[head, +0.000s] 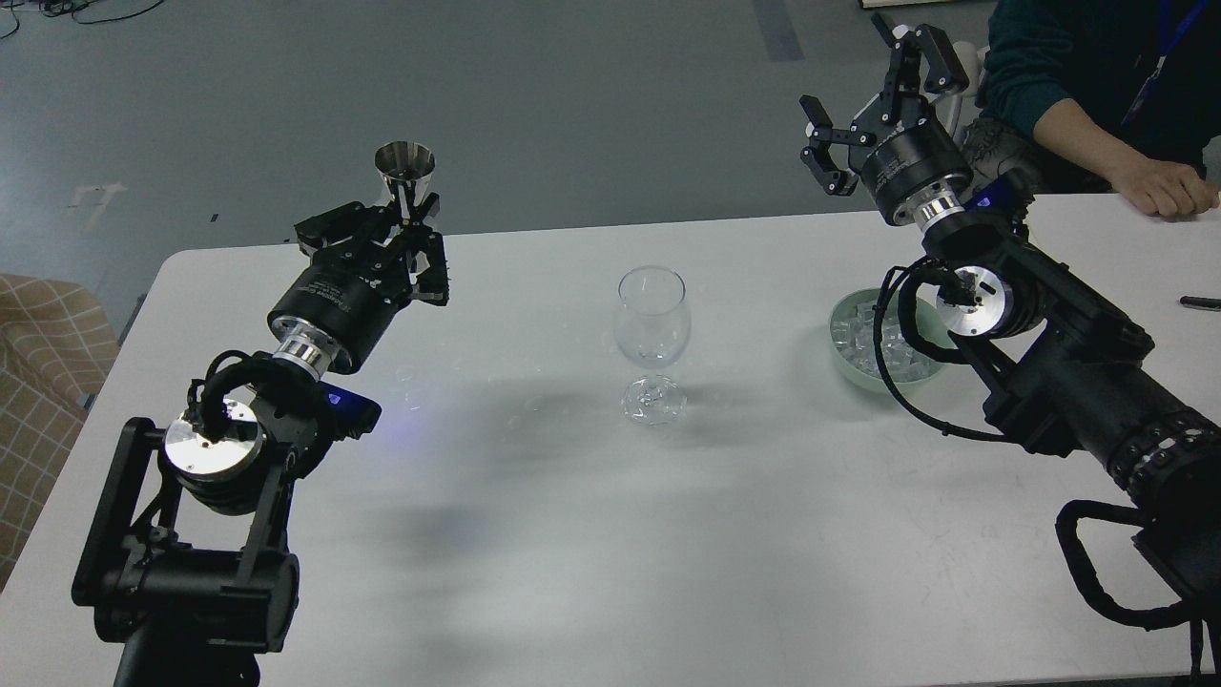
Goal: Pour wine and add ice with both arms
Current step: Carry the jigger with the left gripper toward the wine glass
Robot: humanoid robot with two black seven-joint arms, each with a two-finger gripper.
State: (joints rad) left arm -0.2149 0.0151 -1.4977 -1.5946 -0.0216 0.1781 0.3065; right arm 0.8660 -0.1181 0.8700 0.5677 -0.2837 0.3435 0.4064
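Note:
My left gripper (pixel 405 221) is shut on the stem of a small metal cone-shaped cup (pixel 404 164), holding it upright above the table's far left edge. The wine is hidden; I cannot see into the cup. An empty stemmed wine glass (pixel 651 320) stands mid-table, well to the right of that cup. The ice (pixel 858 342) lies as clear cubes in a pale green bowl (pixel 843 367) at the right, partly behind my right arm's cable. My right gripper (pixel 873 95) hangs open and empty, up beyond the bowl over the far table edge.
A person's hand (pixel 1162 188) rests on the white table (pixel 591 534) at the far right corner. A black pen (pixel 1200 302) lies near the right edge. A checked cushion (pixel 38 372) sits left of the table.

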